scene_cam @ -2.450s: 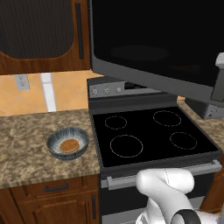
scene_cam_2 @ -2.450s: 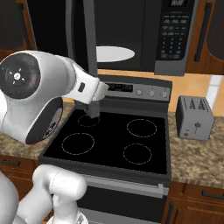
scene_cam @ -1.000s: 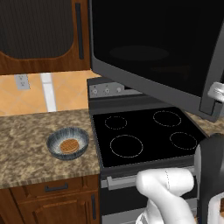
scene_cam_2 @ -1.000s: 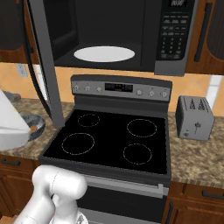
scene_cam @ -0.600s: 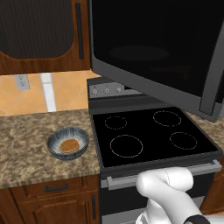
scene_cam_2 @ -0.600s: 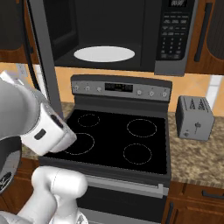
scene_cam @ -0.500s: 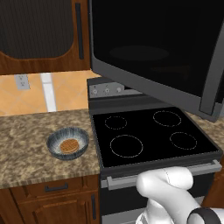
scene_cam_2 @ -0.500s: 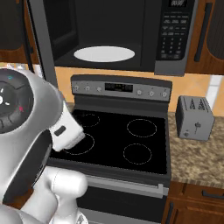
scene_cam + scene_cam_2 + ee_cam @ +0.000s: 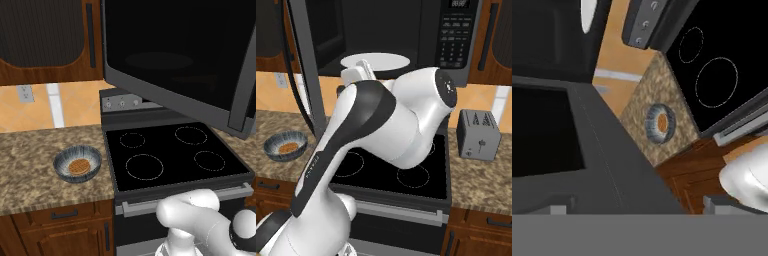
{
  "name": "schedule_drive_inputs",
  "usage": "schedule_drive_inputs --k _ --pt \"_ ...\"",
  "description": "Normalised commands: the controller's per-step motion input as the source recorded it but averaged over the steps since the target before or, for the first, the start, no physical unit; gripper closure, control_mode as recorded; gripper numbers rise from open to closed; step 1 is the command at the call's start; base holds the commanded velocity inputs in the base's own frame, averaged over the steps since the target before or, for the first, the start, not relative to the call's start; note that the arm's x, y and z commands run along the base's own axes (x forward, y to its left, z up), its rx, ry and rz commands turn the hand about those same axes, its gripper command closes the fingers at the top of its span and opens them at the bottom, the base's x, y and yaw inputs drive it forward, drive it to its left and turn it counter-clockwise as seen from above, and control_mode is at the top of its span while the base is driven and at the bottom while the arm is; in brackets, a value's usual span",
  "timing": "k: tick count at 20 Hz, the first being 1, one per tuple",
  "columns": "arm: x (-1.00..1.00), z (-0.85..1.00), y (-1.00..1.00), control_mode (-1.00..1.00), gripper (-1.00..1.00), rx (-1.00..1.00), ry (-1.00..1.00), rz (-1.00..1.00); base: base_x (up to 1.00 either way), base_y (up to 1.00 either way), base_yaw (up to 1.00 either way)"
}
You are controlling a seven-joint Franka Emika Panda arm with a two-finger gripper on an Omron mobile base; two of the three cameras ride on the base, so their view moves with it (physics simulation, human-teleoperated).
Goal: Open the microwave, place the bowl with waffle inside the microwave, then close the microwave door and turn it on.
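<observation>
1. Above the stove (image 9: 175, 155), the microwave (image 9: 421, 35) stands open, its door (image 9: 180, 55) swung wide toward the left.
2. On the stone surface (image 9: 30, 160) left of the stove sits the bowl (image 9: 77, 163), with the waffle (image 9: 79, 166) inside.
3. Risk, as I judge it: the bulky arm could clip the swung-out door while reaching down for the bowl.
4. The pincer (image 9: 632, 207) hangs beside the door frame, jaws wide apart, holding nothing.
</observation>
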Motion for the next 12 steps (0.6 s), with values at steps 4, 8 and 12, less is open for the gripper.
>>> schedule_drive_inputs --k 4,8,12 --pt "0.78 -0.49 0.63 -1.0 -1.0 0.22 0.27 0.32 0.0 0.0 0.0" --pt "0.06 -0.05 0.79 -1.0 -1.0 0.24 0.12 0.29 0.0 0.0 0.0" --pt "-0.95 0.0 0.74 -1.0 -1.0 0.11 -0.03 0.37 0.0 0.0 0.0"
